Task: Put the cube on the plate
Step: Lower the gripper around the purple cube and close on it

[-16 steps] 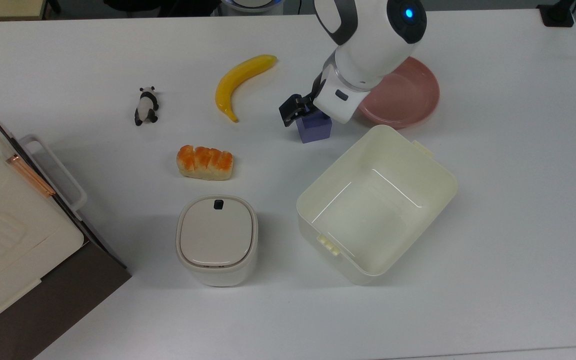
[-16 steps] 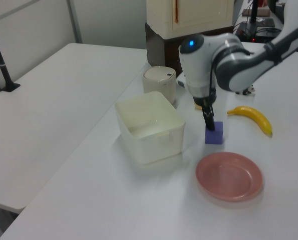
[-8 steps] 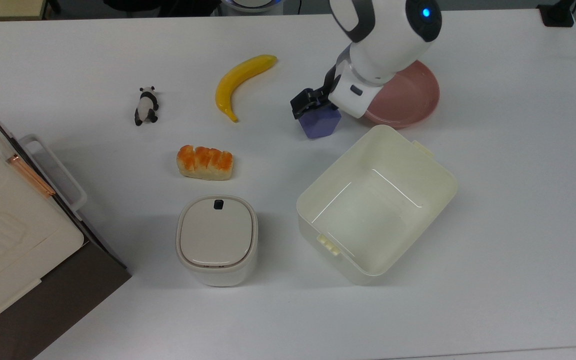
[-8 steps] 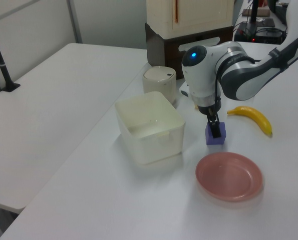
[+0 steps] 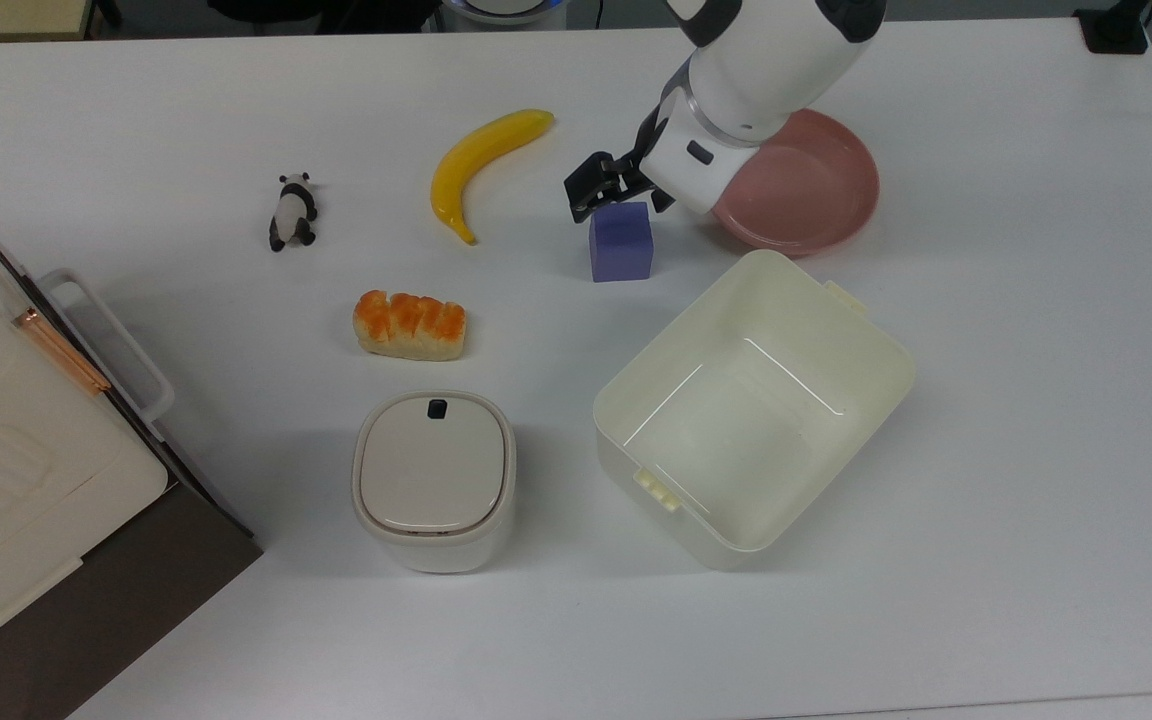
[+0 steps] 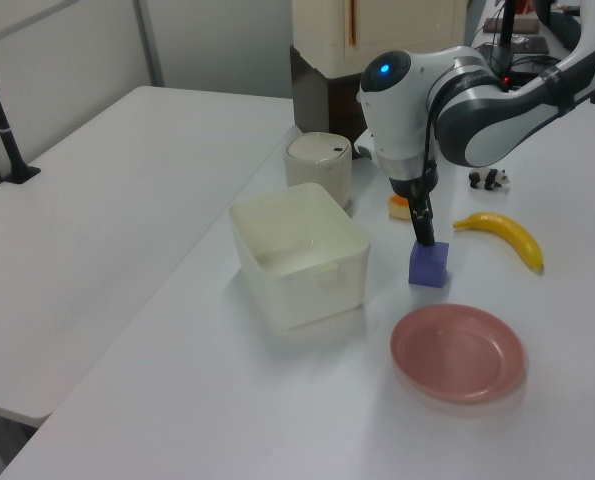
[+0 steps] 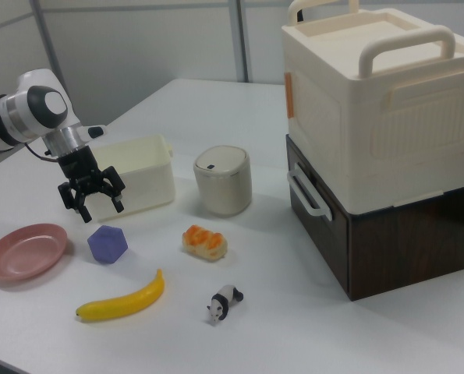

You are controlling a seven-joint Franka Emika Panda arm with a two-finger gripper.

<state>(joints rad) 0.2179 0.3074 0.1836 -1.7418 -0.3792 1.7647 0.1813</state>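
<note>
So at this point the cube [image 5: 622,242] was sitting flat on the table [image 5: 986,560], not on the plate [image 5: 816,195]. In the top view it sat just left of the plate and just above the cream tub's [image 5: 756,410] far corner, close to both but touching neither as far as I could tell. In the right view it was between the plate and the bread roll [image 7: 204,241], with the banana [image 7: 122,300] nearer the camera.

The gripper [image 7: 91,204] was hanging above the cube with its fingers spread wide and nothing between them, clearly let go. The right view made it obvious: both black fingers splayed out, cube below and free. In the left view the fingers came down right over the cube's top, but I couldn't say if they were grazing it.

My read: the cube was down there because no grasp was on it, so the job wasn't done. The plate was empty and right next door, so the carry itself would be short. The tub being so close probably mattered, since a wide-open gripper coming down had that wall on one side to avoid. The cube also looked turned a bit against the fingers in the right view, which could make for a corner pinch and a slip.

The panda [image 5: 291,212] and the lidded bin [image 5: 433,478] were well out of the way.
</note>
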